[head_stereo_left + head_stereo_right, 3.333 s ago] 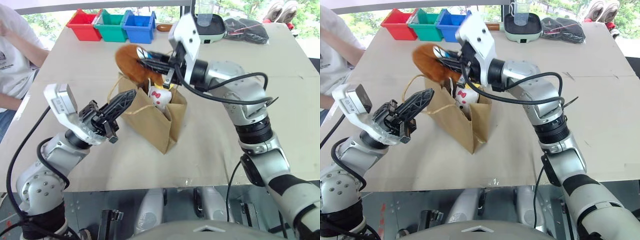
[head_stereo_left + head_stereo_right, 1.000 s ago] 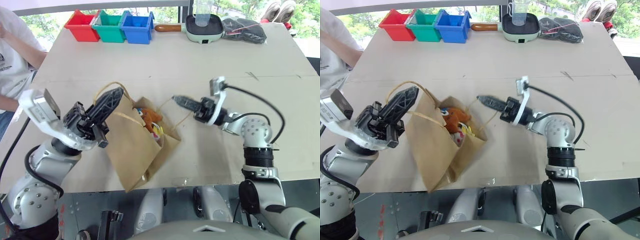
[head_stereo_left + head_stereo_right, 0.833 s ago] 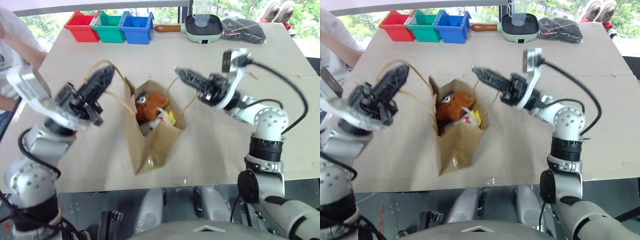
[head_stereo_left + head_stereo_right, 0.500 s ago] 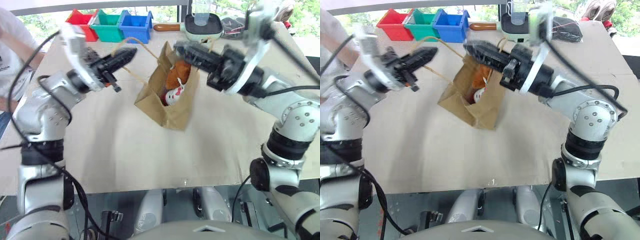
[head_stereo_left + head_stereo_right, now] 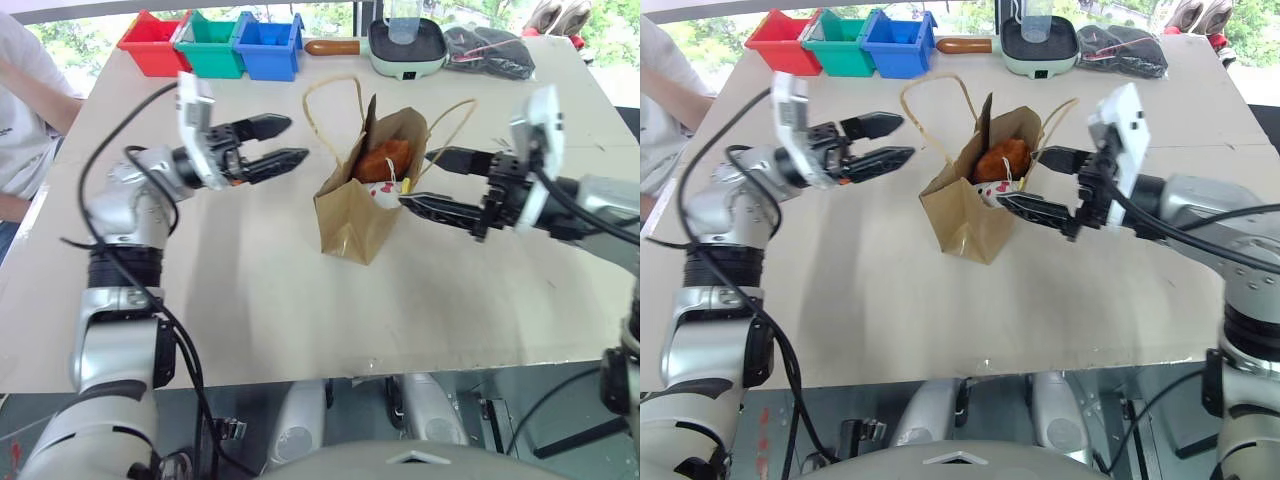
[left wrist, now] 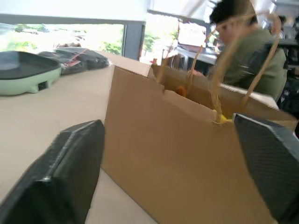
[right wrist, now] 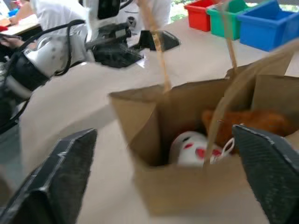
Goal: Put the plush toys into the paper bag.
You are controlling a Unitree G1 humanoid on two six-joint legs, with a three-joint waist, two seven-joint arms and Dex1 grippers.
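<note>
Paper bag: brown kraft paper bag (image 5: 352, 212) with two tan twisted-cord loop handles standing upright on the beige table (image 5: 250, 300), centre of the head view, mouth open upward; both handles rise free above the rim
Brown toy: rounded brown plush toy (image 5: 385, 160) inside the bag, showing at the upper part of the mouth
White toy: white plush toy with red marks (image 7: 194, 148) inside the bag, beside and below the brown one
Left hand: left hand (image 5: 288, 142) at centre left of the head view, level, pointing toward the bag; fingers spread apart, holding nothing, clear of the near handle
Right hand: right hand (image 5: 432, 183) at centre right, pointing toward the bag; fingers spread, empty, tips just beside the bag's right edge and handle
Background: red, green and blue plastic bins (image 5: 213, 43) at upper left; pale green electric pan (image 5: 405, 47) and black bag (image 5: 487, 50) at upper right
Person: white sleeve and arm (image 5: 30, 95) at the left edge
</note>
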